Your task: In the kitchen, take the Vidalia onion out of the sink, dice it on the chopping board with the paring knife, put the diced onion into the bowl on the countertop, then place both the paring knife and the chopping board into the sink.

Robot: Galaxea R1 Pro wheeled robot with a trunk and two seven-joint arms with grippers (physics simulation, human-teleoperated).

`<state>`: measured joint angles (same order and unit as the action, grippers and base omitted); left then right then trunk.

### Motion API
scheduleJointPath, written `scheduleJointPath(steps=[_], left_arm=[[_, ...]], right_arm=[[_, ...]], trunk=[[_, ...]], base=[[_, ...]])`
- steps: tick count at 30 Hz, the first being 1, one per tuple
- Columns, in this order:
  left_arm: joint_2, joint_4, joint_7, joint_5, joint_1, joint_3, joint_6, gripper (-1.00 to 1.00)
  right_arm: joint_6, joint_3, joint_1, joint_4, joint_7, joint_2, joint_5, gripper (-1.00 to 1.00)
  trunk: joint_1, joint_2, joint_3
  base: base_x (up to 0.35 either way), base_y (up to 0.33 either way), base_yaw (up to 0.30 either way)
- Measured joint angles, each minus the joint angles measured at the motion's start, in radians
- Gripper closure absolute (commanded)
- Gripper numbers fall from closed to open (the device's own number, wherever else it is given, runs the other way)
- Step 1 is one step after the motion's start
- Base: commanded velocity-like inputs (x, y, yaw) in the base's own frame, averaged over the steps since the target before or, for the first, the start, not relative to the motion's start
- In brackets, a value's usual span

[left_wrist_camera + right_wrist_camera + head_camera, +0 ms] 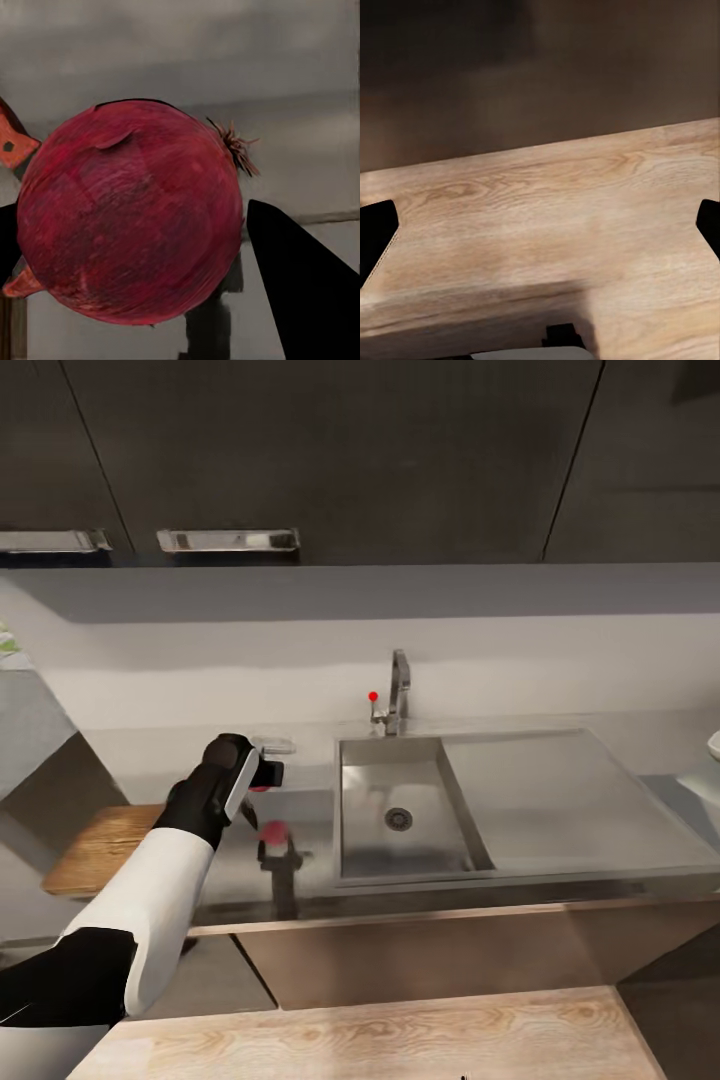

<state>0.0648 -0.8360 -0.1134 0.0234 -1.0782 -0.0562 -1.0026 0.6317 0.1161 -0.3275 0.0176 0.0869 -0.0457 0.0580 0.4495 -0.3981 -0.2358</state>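
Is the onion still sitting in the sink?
No, the sink basin holds nothing but its drain; the onion is in the left hand.

The arm [150,900] hides part of the chopping board [95,845]; the picture's edge crops the bowl [714,745].

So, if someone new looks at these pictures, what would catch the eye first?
Probably the Vidalia onion, a big pink-red bulb between the dark jaws of the left gripper, held above the countertop just left of the sink. Next comes the sink's steel basin with its round drain, and the tap with a red knob behind it. The chopping board lies at the far left.
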Motion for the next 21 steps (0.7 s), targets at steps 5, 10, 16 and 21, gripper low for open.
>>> scheduleJointPath(steps=[5, 10, 16, 21], left_arm=[[0.000, 0.002, 0.000, 0.000, 0.000, 0.000, 0.000, 1.00], [-0.001, 0.004, 0.000, 0.000, 0.000, 0.000, 0.000, 1.00], [-0.001, 0.004, 0.000, 0.000, 0.001, 0.000, 0.000, 1.00], [-0.002, 0.010, 0.000, 0.000, 0.001, 0.000, 0.000, 1.00]], right_arm=[[0.000, -0.001, 0.000, 0.000, 0.000, 0.000, 0.000, -1.00], [0.000, -0.001, 0.000, 0.000, 0.000, 0.000, 0.000, -1.00], [0.000, -0.001, 0.000, 0.000, 0.000, 0.000, 0.000, -1.00], [0.000, -0.001, 0.000, 0.000, 0.000, 0.000, 0.000, -1.00]], trunk=[[0.000, 0.000, 0.000], [0.000, 0.000, 0.000], [0.000, 0.000, 0.000], [0.000, 0.000, 0.000]], base=[[-0.025, 0.302, 0.000], [-0.085, 0.302, 0.000], [-0.101, 0.300, 0.000], [-0.108, 0.298, 0.000]])
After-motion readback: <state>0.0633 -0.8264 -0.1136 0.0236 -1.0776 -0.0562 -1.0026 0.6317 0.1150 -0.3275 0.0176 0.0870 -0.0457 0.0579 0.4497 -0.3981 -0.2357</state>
